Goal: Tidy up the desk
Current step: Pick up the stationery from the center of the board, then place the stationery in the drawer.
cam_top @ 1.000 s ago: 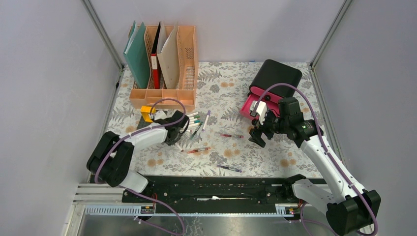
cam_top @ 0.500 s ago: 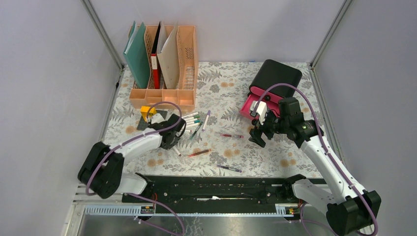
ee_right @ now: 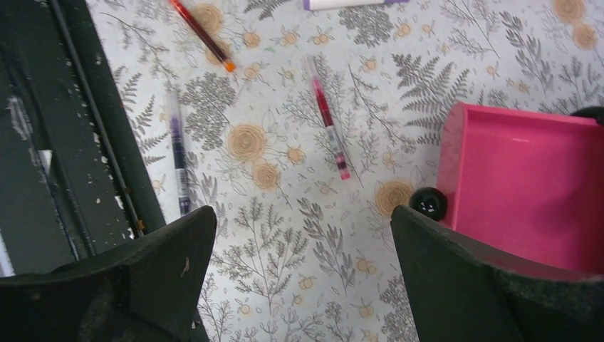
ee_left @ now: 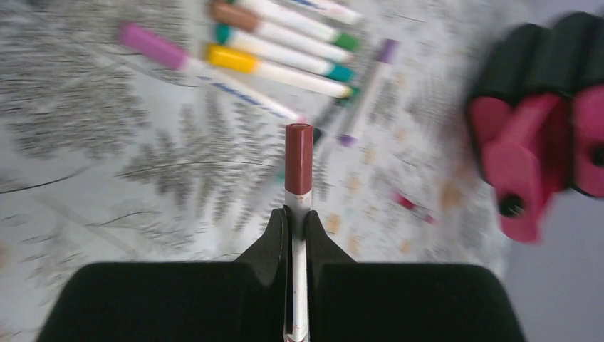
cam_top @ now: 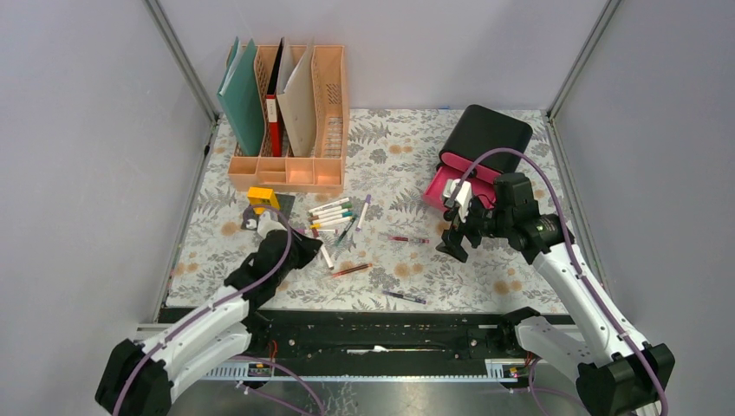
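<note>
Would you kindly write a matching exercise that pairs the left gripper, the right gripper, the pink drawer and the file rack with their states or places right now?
Column one:
1. left gripper
2. right gripper
3. pink drawer
4. file rack

Column two:
A. partly pulled out of its black box
B. shut on a brown-capped marker
C. at the far left corner of the desk, holding folders
D. open, holding nothing

Pairs: 1-B; 2-D; 3-A; 4-C
</note>
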Robot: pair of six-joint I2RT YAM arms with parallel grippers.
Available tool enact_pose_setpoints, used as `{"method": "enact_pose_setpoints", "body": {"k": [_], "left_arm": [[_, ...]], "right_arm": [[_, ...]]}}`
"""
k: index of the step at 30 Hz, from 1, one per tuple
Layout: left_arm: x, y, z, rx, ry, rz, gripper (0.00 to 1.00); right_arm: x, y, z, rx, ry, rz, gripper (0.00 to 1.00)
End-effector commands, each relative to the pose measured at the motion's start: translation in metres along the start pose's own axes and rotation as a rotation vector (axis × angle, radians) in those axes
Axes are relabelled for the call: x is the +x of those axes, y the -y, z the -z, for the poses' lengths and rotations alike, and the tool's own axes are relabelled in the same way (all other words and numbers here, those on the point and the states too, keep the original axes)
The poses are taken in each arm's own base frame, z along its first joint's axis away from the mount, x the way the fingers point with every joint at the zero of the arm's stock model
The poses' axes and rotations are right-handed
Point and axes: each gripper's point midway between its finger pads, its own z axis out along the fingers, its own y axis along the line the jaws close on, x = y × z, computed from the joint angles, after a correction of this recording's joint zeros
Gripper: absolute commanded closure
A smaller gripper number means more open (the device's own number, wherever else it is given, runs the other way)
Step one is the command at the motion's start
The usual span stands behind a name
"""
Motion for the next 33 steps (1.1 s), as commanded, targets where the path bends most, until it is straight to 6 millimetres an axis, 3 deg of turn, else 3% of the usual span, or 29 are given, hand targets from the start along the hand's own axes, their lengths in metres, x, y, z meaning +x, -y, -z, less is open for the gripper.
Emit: {"method": "enact_pose_setpoints", "body": {"k": [1,4,10,17,23,33], "left_arm": [[-0.005,0.085,0.031,0.530,0.030,0.001,1.00],[-0.002,0.110,0.053,0.719,0.023,0.020,1.00],[0.013,0.148,0.078,0.888,0.012,-0.004,1.00],[0.030,0.197,0.106,0.981,0.105,-0.063,1.00],[0.050,0.229,0.110,1.019,0.124,-0.091,1.00],[0.063,0.260,0.124,1.064,0.226,-0.066,1.00]], "right_arm": [[-0.019,-0.016,0.003,-0.087,0.087,0.010,0.00],[-0.026,-0.028,0.003,-0.156,0.126,-0.013,0.00],[-0.037,-0.047,-0.001,-0.284,0.196,-0.091,0.00],[-0.043,-0.054,-0.005,-0.341,0.237,-0.159,0.00],[-0.053,-0.059,-0.003,-0.375,0.290,-0.189,0.00],[-0.066,-0.035,-0.012,-0.232,0.368,-0.427,0.00]]}}
